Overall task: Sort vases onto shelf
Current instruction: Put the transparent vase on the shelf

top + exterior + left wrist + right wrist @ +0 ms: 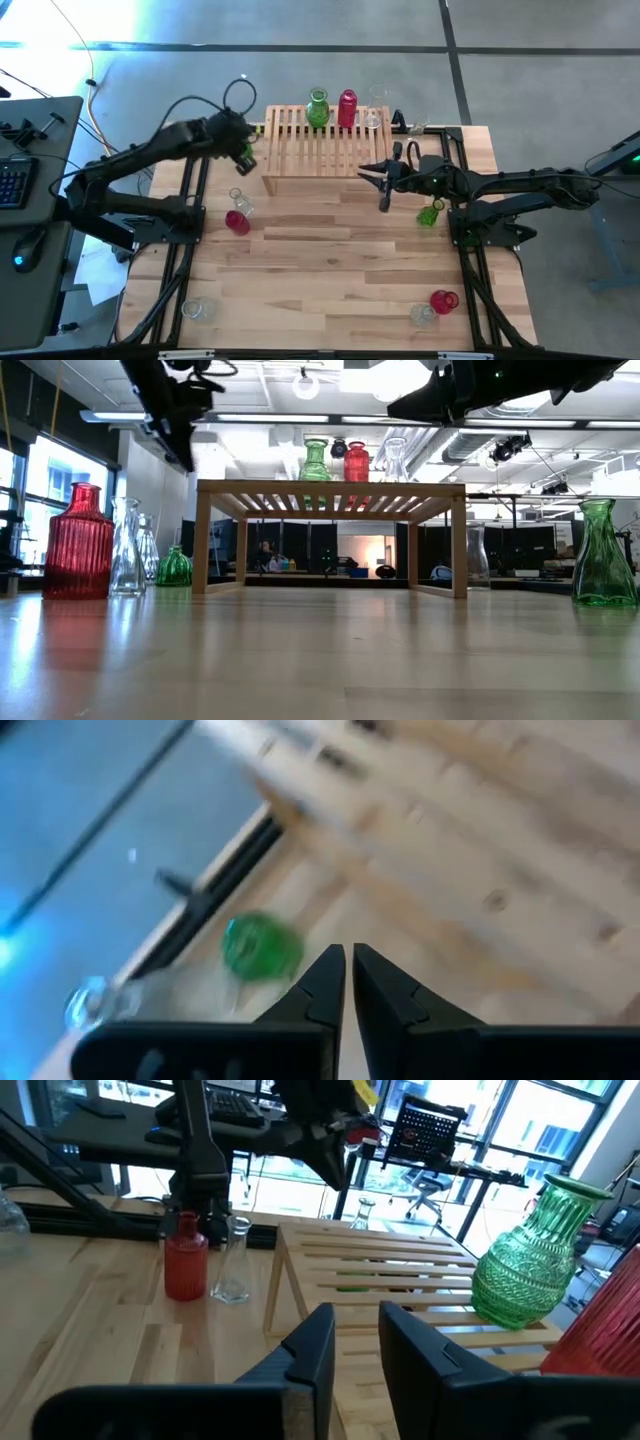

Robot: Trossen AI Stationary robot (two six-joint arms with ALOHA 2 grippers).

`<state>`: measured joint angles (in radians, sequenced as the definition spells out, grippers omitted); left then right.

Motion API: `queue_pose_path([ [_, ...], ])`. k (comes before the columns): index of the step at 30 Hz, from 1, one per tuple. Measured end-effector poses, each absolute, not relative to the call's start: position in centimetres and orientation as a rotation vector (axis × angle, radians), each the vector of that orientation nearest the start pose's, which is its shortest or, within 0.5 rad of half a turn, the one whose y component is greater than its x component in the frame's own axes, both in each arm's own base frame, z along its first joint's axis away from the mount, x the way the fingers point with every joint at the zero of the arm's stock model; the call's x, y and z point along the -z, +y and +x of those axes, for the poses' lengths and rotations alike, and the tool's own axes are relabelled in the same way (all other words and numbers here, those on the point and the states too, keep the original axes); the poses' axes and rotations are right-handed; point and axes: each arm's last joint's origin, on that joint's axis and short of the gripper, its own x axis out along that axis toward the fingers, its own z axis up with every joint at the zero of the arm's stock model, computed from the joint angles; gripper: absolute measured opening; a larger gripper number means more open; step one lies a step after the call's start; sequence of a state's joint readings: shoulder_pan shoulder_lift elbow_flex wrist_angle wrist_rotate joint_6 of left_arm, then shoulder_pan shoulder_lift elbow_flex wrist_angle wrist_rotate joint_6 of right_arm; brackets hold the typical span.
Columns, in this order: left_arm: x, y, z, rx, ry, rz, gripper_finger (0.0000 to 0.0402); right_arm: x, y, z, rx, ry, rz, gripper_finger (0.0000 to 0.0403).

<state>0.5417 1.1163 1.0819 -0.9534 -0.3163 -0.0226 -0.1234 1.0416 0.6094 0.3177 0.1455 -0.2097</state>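
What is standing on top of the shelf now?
On the shelf, along its far edge: a green vase, a red vase and a clear vase. Nothing covers them.

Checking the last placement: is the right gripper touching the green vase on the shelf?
Apart. The high view shows the right gripper off the shelf's front edge, with bare slats between it and the green vase at the back.

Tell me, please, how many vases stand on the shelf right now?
3: a green vase, a red vase and a clear vase, side by side along the far edge of the shelf. None seems hidden.
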Motion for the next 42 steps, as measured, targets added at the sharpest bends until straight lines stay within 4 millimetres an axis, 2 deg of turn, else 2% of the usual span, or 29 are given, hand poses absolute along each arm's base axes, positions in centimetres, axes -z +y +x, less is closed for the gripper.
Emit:
queue_pose_path([
  [4,-32.5,13.1,15.8,-0.816,1.106,-0.222,0.0022,-27.2,-3.2,22.8,0.251,0.14,-0.215,0.0067],
  [9,-32.8,16.3,15.2,-0.835,1.261,-0.265,0.0034,-27.2,-3.2,22.8,0.223,0.139,-0.213,0.0067],
  [16,-30.7,20.0,15.2,-0.822,1.5,-0.315,0.0082,-26.8,-2.7,22.8,0.182,0.183,-0.203,0.0067],
  [21,-28.7,21.8,15.5,-0.869,1.619,-0.301,0.0128,-26.7,-2.1,22.9,0.151,0.185,-0.222,0.0067],
  [28,-27.1,23.8,15.5,-0.934,1.664,-0.284,0.0158,-26.7,-1.9,22.9,0.153,0.186,-0.238,0.0067],
  [36,-26.0,25.6,14.6,-0.988,1.674,-0.333,0.0149,-26.7,-1.9,22.9,0.154,0.185,-0.235,0.0067],
  [42,-25.9,26.0,14.6,-1.002,1.652,-0.33,0.0131,-26.7,-1.9,22.9,0.154,0.185,-0.235,0.0067],
])
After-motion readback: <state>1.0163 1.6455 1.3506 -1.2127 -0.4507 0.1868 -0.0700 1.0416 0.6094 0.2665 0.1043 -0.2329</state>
